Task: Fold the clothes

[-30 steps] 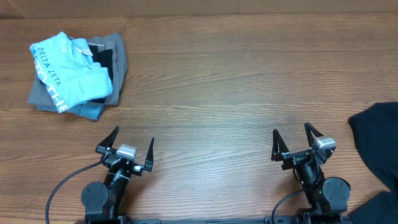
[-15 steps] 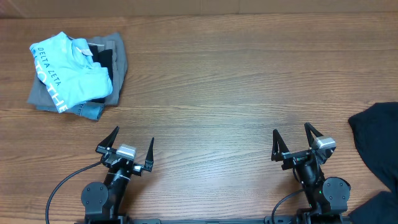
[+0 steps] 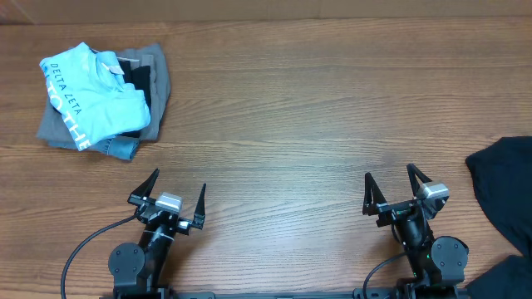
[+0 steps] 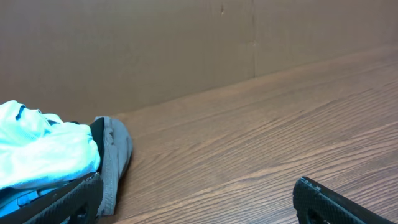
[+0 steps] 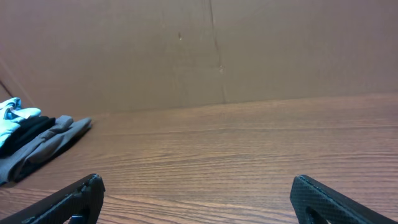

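The clothes (image 3: 505, 184), a plain black garment, lie bunched at the table's right edge, partly cut off by the overhead view. My right gripper (image 3: 389, 176) stands open just left of them, apart from the cloth, with nothing between its fingers (image 5: 81, 194). My left gripper (image 3: 178, 181) is open too, near the front edge on the left, and holds nothing. The black garment does not show in either wrist view.
A pile of folded garments sits at the far left: a light blue shirt with white lettering (image 3: 90, 93) on top of grey ones (image 3: 158, 83). It also shows as the pile (image 4: 50, 152) in the left wrist view. A brown wall (image 5: 205, 50) backs the wooden table (image 3: 299, 124).
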